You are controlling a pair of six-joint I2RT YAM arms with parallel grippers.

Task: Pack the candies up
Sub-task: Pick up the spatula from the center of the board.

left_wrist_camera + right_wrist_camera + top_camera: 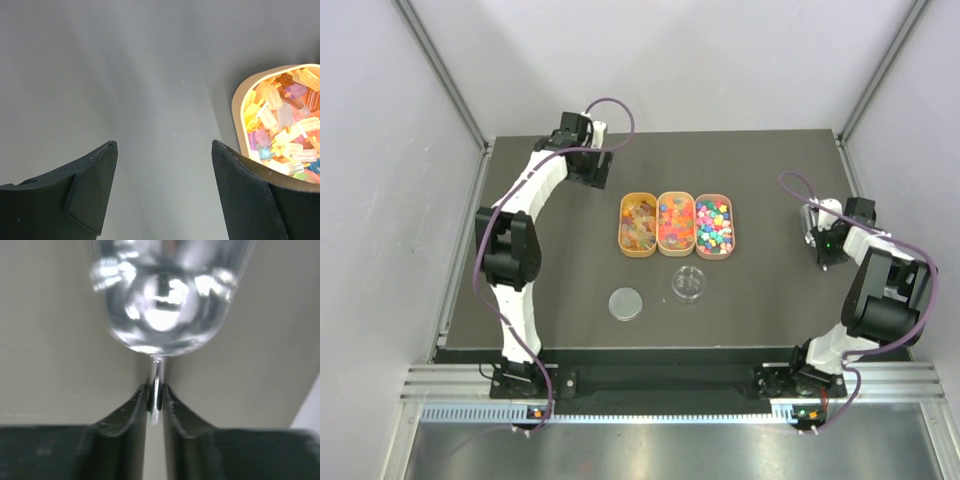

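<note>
The left arm (525, 200) is shown stretched from the near edge to the far left, the left gripper (164, 146) held with fingers spread wide. The right arm (880, 290) is folded at the right edge, the right gripper (156, 392) clamped on a metal spoon (162, 315) handle.

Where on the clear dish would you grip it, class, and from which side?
Likely its wall, from straight above, with the open left gripper: the dish stands upright, round and low, so the jaws can pinch the near wall, one inside, one outside. The trays stand close behind it.
</note>
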